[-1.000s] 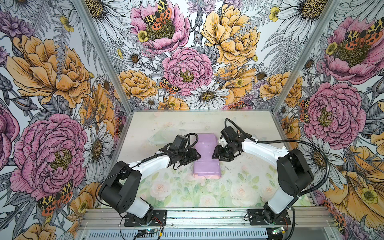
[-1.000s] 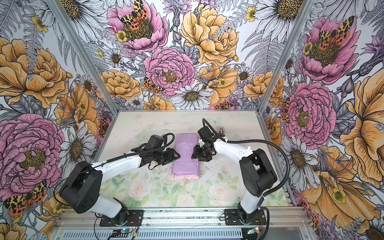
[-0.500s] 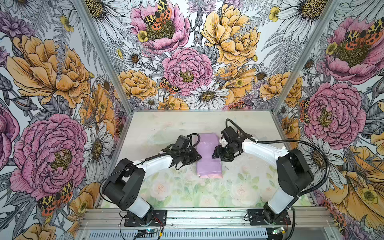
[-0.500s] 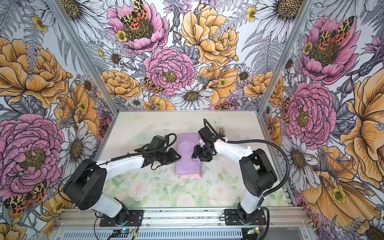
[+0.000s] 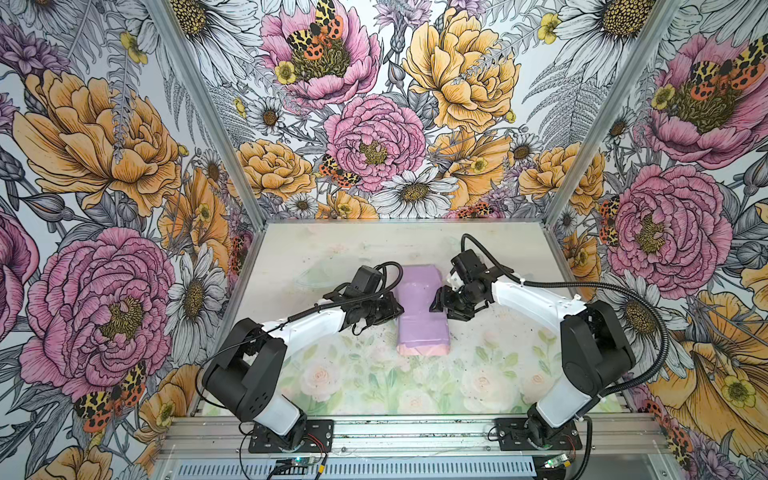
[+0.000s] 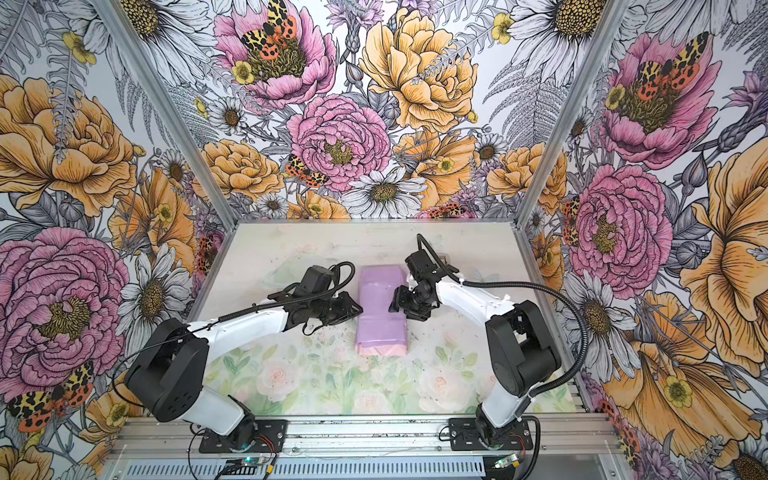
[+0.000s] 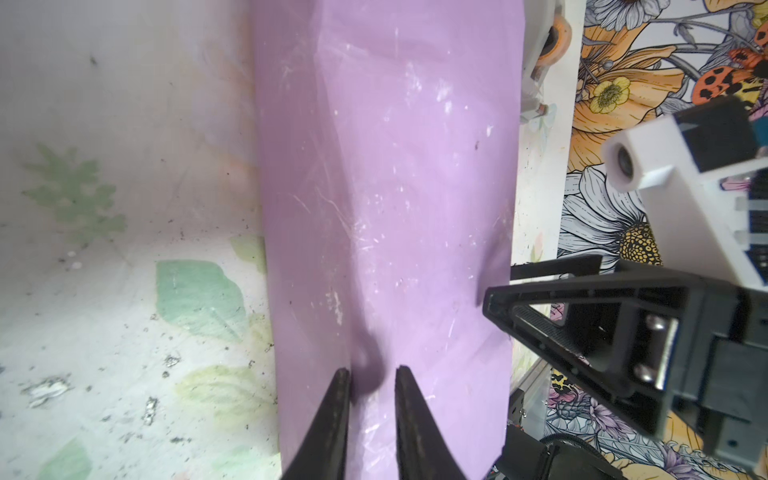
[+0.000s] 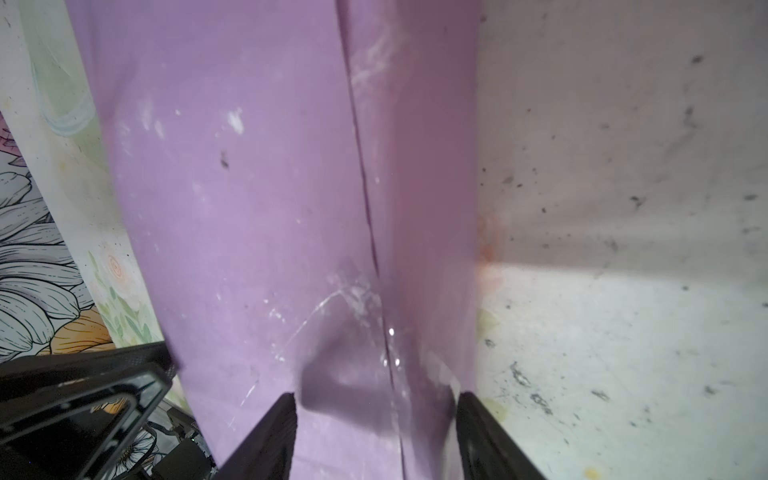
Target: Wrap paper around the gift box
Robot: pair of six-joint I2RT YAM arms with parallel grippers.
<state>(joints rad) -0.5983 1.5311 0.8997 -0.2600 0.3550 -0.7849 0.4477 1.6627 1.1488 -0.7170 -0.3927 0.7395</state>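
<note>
The left pincer [image 7: 368, 374] has its two fingers close, with a small gap, and its tips on the paper [image 7: 395, 187]. I cannot tell if it pinches. The right pincer [image 8: 376, 399] is wide apart at the other side. The paper lies folded in a long lilac bundle in the middle of the worktop [image 5: 332, 374], between both pincers. The gift box is hidden inside.

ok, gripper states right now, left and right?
Left gripper: jaws nearly together against the paper; whether it pinches cannot be told.
Right gripper: open, jaws wide apart at the paper, nothing visibly clamped.
</note>
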